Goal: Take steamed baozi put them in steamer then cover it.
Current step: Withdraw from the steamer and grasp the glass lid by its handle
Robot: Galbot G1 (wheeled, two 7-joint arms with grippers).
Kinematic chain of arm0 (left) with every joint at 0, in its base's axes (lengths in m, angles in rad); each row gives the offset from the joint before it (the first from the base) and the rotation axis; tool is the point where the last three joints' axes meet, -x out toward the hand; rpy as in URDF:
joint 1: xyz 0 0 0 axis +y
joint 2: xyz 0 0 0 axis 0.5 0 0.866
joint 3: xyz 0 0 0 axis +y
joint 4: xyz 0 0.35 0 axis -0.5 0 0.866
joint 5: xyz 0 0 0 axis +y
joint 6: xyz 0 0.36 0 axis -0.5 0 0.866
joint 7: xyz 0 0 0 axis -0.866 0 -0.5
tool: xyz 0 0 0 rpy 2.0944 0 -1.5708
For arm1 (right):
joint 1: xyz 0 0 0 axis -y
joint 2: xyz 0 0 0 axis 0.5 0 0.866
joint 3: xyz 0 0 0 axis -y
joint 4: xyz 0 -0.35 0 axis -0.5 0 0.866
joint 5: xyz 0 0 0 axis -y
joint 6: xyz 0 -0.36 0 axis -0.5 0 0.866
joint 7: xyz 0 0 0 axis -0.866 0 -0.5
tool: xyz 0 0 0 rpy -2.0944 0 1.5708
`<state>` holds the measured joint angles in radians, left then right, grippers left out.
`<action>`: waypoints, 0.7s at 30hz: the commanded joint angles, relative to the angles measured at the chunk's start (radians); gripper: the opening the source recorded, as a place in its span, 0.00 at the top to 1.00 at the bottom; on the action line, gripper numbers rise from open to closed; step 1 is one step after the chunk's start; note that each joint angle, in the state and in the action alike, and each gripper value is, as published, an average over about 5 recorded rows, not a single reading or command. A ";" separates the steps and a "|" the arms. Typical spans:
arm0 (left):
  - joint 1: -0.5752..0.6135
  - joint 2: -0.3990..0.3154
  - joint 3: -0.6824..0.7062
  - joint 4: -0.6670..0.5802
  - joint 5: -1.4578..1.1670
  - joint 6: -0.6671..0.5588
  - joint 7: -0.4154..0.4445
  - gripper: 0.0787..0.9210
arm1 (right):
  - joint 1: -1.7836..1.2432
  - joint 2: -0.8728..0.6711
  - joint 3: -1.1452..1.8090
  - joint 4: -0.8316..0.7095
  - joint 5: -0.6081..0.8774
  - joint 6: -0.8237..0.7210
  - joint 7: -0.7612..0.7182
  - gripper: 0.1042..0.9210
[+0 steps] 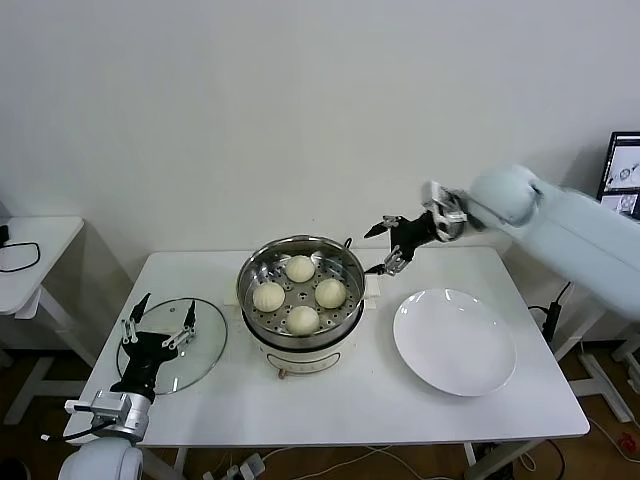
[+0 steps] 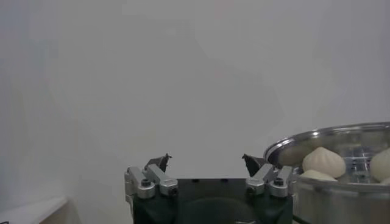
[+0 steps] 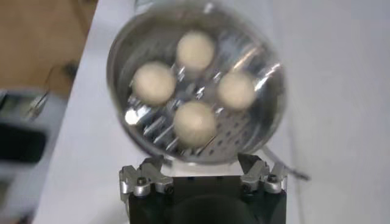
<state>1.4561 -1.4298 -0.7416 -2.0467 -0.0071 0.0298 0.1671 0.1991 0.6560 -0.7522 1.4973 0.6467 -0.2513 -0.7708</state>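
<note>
The steamer stands mid-table, uncovered, with several cream baozi on its perforated floor. To its left the round glass lid lies flat on the table. My left gripper hovers well above the table, open, with nothing between its fingers; its wrist view shows the gripper open, beside the steamer rim and a baozi. My right gripper hangs open and empty in the air just right of the steamer. In its wrist view the right gripper looks down on the baozi.
A flat white plate with nothing on it lies right of the steamer. A small white side table stands off to the left, and a monitor sits at the far right edge.
</note>
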 commanded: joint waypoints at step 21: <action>-0.006 0.010 0.045 0.066 0.146 -0.142 -0.035 0.12 | -1.653 0.505 1.293 0.500 -0.248 0.594 0.877 0.12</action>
<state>1.4498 -1.4251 -0.6996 -2.0145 0.0432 -0.0470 0.1407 -1.0852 0.8846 0.3376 1.9053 0.5401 0.1378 -0.0486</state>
